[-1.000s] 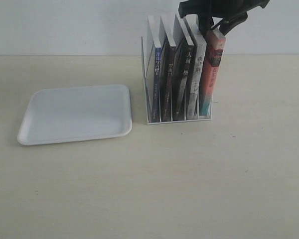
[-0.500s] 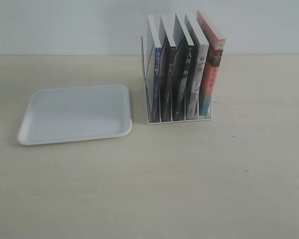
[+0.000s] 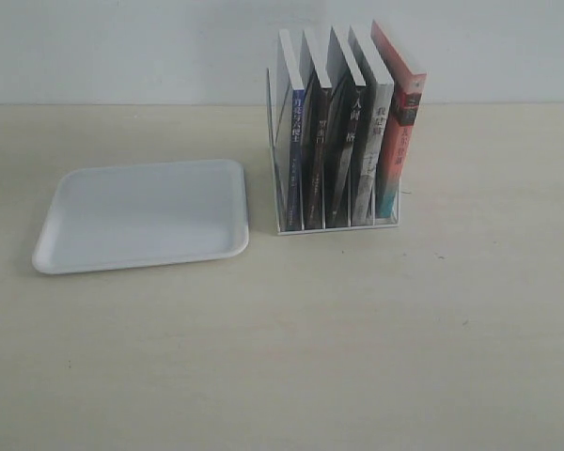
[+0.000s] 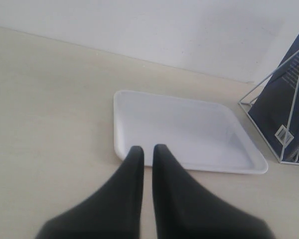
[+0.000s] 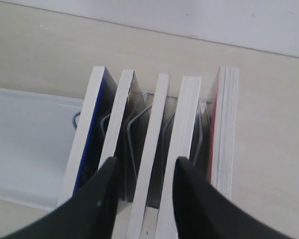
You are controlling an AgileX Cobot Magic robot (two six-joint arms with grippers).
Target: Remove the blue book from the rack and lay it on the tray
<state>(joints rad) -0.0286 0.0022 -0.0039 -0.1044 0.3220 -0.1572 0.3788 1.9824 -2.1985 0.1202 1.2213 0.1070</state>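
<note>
5 books point(image 3: 357, 141) stand in the rack point(image 3: 338, 226). Your blue book point(image 3: 296, 155) fills the end slot nearest the tray point(image 3: 141, 216), on end, long axis near vertical and tilted slightly, spine facing the exterior camera. Your right gripper point(image 5: 145, 162) hangs over the books' top edges, fingers spread apart. Your left gripper point(image 4: 147, 149), well short of the tray, has its fingers drawn almost together.
</note>
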